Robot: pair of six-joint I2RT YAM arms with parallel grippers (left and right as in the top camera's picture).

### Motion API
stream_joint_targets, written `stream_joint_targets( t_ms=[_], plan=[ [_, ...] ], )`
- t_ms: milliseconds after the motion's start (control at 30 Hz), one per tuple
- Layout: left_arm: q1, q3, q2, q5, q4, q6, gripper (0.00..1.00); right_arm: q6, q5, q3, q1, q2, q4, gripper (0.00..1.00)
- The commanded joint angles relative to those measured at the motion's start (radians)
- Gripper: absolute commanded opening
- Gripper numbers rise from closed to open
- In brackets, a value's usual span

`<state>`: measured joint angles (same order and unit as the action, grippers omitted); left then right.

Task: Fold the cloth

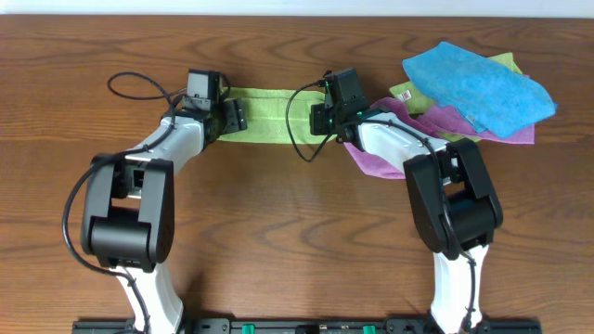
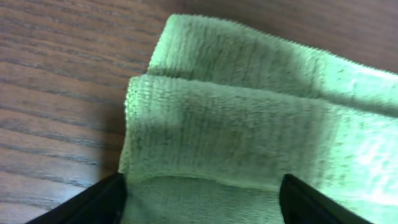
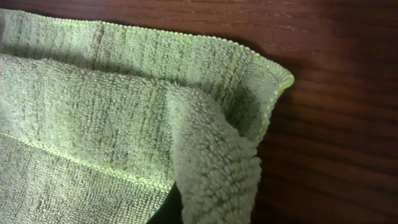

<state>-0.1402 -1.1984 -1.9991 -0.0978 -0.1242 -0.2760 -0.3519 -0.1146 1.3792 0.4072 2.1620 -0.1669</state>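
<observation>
The right fingers (image 3: 166, 213), mostly cut off at 6 o'clock in their wrist view, are pressed together, pinching a raised ridge of the cloth (image 1: 269, 113). The left fingers (image 2: 102, 200) stand spread, only their tips showing, with the cloth's layered end between them. The cloth, lime-green and nubby, lies as a folded strip toward 12 o'clock on the table (image 1: 297, 213), between both wrists.

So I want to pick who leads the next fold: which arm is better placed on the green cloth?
Right, probably. The right tool is shut on a pinched-up corner of the cloth, ready to lift. The left tool is open, its fingers straddling the other end without gripping.
</observation>
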Motion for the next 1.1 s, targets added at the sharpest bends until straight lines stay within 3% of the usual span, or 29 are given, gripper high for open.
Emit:
stream_joint_targets(
  t_ms=[0,167,500,1067],
  plan=[
    [0.004,-0.009,-0.027,0.005,-0.008,0.013,0.75,0.001,0.013,0.0,0.005,0.032,-0.021,0.02],
    [0.004,-0.009,-0.028,0.005,-0.021,0.009,0.69,0.001,0.013,0.0,0.005,0.019,-0.046,0.02],
    [0.004,-0.009,-0.028,0.004,-0.029,0.01,0.7,0.001,0.022,0.011,0.007,-0.073,-0.082,0.02],
    [0.0,-0.009,-0.028,0.0,-0.062,0.011,0.7,0.024,0.119,0.114,0.115,-0.079,-0.156,0.02]
  ],
)
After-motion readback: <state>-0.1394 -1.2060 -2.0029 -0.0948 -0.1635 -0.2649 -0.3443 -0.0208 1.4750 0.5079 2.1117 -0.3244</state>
